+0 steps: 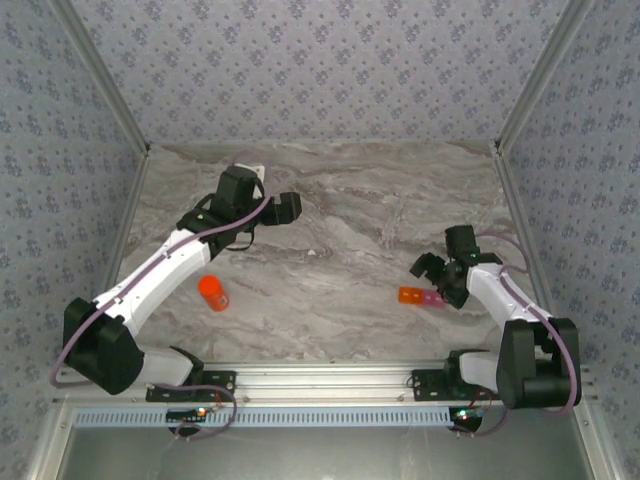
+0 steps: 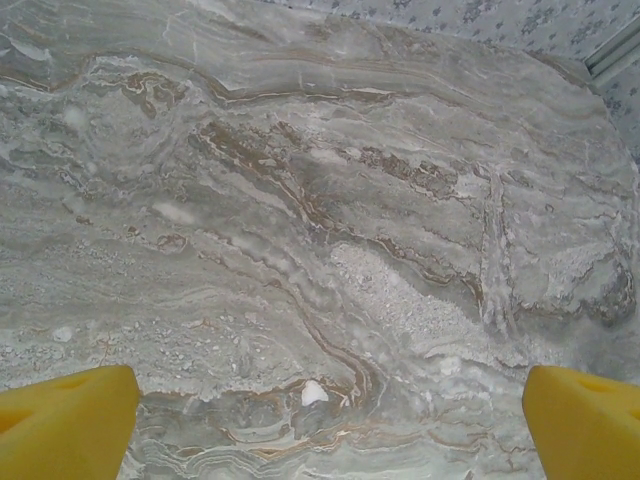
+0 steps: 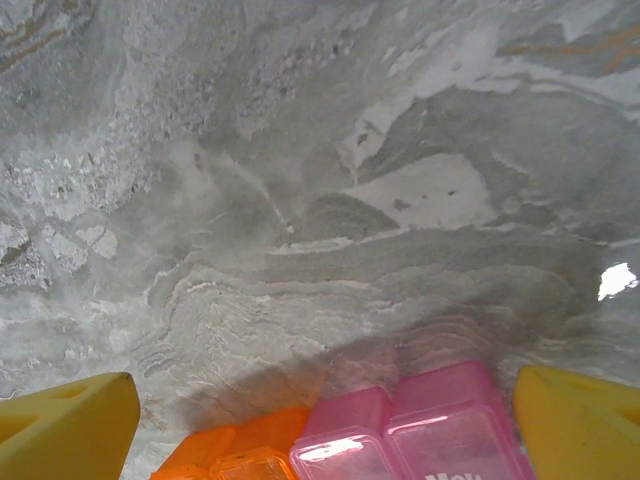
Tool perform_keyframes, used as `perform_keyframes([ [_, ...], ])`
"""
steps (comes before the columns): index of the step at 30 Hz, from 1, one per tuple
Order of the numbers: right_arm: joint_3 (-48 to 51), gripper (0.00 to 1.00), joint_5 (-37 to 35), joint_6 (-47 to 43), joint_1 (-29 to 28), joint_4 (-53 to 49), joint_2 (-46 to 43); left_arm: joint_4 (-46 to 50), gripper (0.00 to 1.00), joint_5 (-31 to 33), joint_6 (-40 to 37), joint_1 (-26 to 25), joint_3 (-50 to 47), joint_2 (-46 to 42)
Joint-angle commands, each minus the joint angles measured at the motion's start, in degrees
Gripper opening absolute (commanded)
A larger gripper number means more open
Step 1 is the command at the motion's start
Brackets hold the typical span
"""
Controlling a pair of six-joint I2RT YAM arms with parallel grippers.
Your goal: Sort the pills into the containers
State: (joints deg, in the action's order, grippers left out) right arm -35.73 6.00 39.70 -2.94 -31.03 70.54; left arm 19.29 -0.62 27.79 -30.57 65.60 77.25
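The pill box (image 1: 420, 297), an orange cell joined to a pink one, lies on the marble table at the right. In the right wrist view its orange part (image 3: 250, 450) and pink part (image 3: 420, 430) sit at the bottom edge. My right gripper (image 1: 428, 266) hovers just behind the box, its yellow fingers (image 3: 65, 430) spread open around it (image 3: 325, 400), the right one against its pink end. My left gripper (image 1: 285, 208) reaches toward the back middle of the table. It is open (image 2: 325, 420) over bare marble, with a small white speck (image 2: 314, 392), possibly a pill, between the fingers (image 2: 60, 425).
An orange round bottle (image 1: 212, 292) lies on the table near the left arm's forearm. A white object (image 1: 256, 170) peeks out behind the left wrist. Patterned walls enclose the table on three sides. A metal rail (image 1: 320, 375) runs along the near edge.
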Motion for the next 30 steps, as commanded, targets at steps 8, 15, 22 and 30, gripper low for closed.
perform_keyframes([
  [8, -1.5, 0.97, 0.4, 6.7, -7.0, 1.7, 0.6, 0.3, 0.98, -1.6, 2.4, -1.3, 3.1, 1.5],
  [15, -1.9, 0.97, 1.7, 16.3, -17.7, 7.1, 2.3, 0.5, 0.98, -1.7, 2.3, -2.1, 3.1, 1.5],
  [22, -5.4, 0.97, -3.3, 15.8, -22.6, 2.2, 3.0, 0.4, 0.98, -1.9, 2.4, -2.5, 3.0, 1.8],
  [30, -3.9, 0.97, -6.0, 14.6, -22.8, 1.6, 4.5, 1.1, 0.98, -1.3, 6.6, -2.7, 3.2, 2.7],
])
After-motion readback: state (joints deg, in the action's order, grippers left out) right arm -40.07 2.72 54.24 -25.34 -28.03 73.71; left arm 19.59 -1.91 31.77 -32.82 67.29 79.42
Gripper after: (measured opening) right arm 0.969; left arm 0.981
